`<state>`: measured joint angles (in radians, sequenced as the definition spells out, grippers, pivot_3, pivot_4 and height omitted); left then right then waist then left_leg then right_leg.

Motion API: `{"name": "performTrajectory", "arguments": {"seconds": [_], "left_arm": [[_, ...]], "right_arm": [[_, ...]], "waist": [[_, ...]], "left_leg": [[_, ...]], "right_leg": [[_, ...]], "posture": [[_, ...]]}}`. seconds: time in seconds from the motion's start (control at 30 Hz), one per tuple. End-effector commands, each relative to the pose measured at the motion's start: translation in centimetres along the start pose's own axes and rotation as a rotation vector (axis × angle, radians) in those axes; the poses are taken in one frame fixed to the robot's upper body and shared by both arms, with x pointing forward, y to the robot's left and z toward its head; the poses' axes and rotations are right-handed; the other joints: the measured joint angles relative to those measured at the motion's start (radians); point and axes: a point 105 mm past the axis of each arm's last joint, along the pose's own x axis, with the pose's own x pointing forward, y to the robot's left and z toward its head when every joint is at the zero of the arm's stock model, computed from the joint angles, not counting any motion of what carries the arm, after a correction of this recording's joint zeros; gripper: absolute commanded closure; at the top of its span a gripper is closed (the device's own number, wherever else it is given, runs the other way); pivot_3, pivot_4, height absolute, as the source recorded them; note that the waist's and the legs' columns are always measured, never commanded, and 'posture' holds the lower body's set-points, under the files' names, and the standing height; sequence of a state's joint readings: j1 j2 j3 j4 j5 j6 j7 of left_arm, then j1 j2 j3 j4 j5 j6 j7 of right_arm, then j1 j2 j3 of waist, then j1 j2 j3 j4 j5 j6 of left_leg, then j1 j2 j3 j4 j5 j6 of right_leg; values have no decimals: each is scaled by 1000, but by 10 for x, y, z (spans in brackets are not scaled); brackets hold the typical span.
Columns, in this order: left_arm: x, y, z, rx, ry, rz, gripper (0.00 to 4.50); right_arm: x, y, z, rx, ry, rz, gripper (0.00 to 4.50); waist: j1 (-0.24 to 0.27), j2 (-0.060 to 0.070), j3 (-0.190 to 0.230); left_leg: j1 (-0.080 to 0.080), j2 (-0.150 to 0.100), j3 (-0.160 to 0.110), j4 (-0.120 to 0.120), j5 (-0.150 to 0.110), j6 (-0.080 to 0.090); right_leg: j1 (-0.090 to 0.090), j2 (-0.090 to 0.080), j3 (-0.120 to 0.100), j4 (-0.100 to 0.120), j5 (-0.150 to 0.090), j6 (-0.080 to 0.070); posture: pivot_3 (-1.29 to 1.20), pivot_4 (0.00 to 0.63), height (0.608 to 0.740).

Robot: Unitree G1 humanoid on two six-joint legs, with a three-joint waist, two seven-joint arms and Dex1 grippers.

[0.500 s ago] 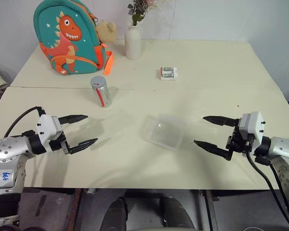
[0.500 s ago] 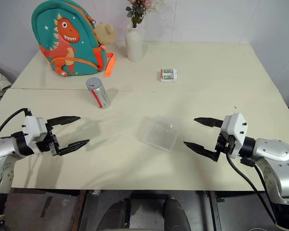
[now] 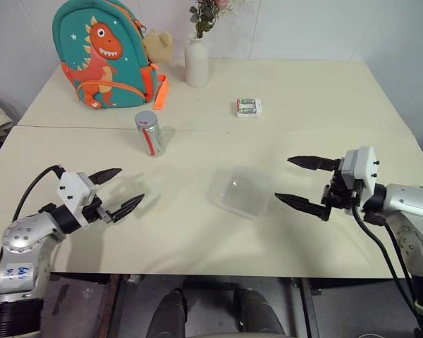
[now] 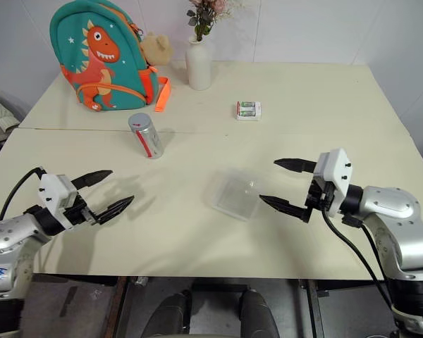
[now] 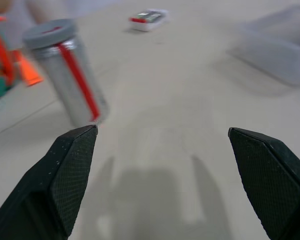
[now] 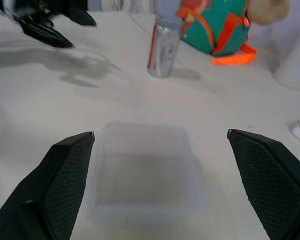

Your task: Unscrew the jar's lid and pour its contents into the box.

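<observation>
Both the left gripper (image 3: 120, 190) and right gripper (image 3: 300, 182) are spread wide and empty, so I'd grab the jar (image 3: 150, 134) low, lid (image 3: 146, 118) still on, standing on the desk (image 3: 303, 91) behind the box (image 3: 241, 192).

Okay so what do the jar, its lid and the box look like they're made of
The jar: probably metal, given its silvery brushed sheen, with a red stripe. The lid: matte grey with a red mark, plastic or metal, hard to say. The box: translucent frosted plastic, since the table shows faintly through its walls.
</observation>
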<state>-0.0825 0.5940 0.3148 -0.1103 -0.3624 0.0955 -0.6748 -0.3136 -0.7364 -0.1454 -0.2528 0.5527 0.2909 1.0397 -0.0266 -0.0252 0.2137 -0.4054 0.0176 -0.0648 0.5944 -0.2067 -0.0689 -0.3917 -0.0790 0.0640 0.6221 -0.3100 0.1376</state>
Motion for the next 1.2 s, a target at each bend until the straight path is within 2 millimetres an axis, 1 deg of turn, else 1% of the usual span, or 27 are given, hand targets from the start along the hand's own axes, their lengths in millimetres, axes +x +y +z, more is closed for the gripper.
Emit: {"name": "performTrajectory", "arguments": {"seconds": [0.03, 0.1, 0.13, 0.17, 0.27, 0.37, 0.47, 0.7, 0.77, 0.83, 1.0, 1.2], "left_arm": [[18, 11, 8, 13, -29, 181, 35], [27, 17, 5, 30, -11, 279, 35], [31, 17, 5, -8, -34, 287, 35], [39, 15, 8, -43, -59, 290, 35], [56, 16, 9, -74, -74, 321, 35], [71, 21, 10, -99, -84, 364, 35], [86, 19, 13, -110, -96, 350, 35], [99, 25, 4, -111, -82, 377, 35], [110, 28, 2, -109, -75, 397, 35], [120, 30, 2, -103, -78, 405, 35], [135, 34, 3, -114, -97, 399, 35], [146, 39, 5, -109, -106, 407, 35]], "right_arm": [[13, 1, 20, -17, -86, 16, 0], [20, 2, 26, -19, -114, 25, 0], [23, 4, 29, -24, -122, 29, 0], [25, 5, 35, -21, -146, 28, 0], [31, 9, 45, -10, -192, 29, 0], [36, 10, 49, -15, -209, 26, 0], [40, 12, 51, -18, -224, 23, 0], [45, 17, 55, -28, -254, 15, 0], [44, 14, 58, -39, -270, -6, 0], [44, 13, 59, -43, -277, -18, 0], [45, 13, 59, -42, -286, -30, 0], [46, 14, 58, -42, -296, -42, 0]], "waist": [[1, 0, 0], [2, 0, 0], [2, 0, 0], [2, 0, 0], [2, 0, 0], [2, 0, 0], [0, 0, 0], [1, 0, 0], [2, 0, 0], [7, -1, 0], [8, -1, 0], [0, -1, 0]], "left_leg": [[0, 0, 0, 0, 0, 0], [0, 0, -1, 2, 0, 0], [0, -1, -1, 2, 0, 0], [-1, -1, -1, 2, 0, 0], [-1, -1, -1, 3, 0, 0], [-1, -1, -1, 3, 0, -1], [-1, -1, -1, 3, 0, -1], [-1, -1, -1, 2, 0, -1], [-1, -1, -1, 3, 1, -1], [-1, -2, -2, 4, 1, -1], [-1, -2, -2, 4, 1, -1], [-1, -2, -2, 2, 1, -1]], "right_leg": [[0, 0, 0, 0, 0, 1], [0, 0, 0, 2, 1, 1], [0, 0, 0, 2, 1, 2], [0, 0, 0, 2, 1, 2], [0, 0, 0, 2, 1, 2], [0, 0, 0, 2, 1, 2], [0, 0, 0, 2, 1, 3], [0, 1, 0, 3, 1, 3], [0, 0, 0, 3, 1, 3], [0, 1, -1, 4, 2, 3], [1, 0, -1, 2, 2, 4], [0, 1, -1, 2, 2, 4]], "posture": [[0, 150, 740], [0, 150, 740], [0, 150, 740], [0, 150, 740], [0, 150, 740], [0, 150, 740], [0, 150, 740], [0, 150, 740], [0, 150, 740], [0, 150, 740], [0, 150, 740], [0, 150, 740]]}}
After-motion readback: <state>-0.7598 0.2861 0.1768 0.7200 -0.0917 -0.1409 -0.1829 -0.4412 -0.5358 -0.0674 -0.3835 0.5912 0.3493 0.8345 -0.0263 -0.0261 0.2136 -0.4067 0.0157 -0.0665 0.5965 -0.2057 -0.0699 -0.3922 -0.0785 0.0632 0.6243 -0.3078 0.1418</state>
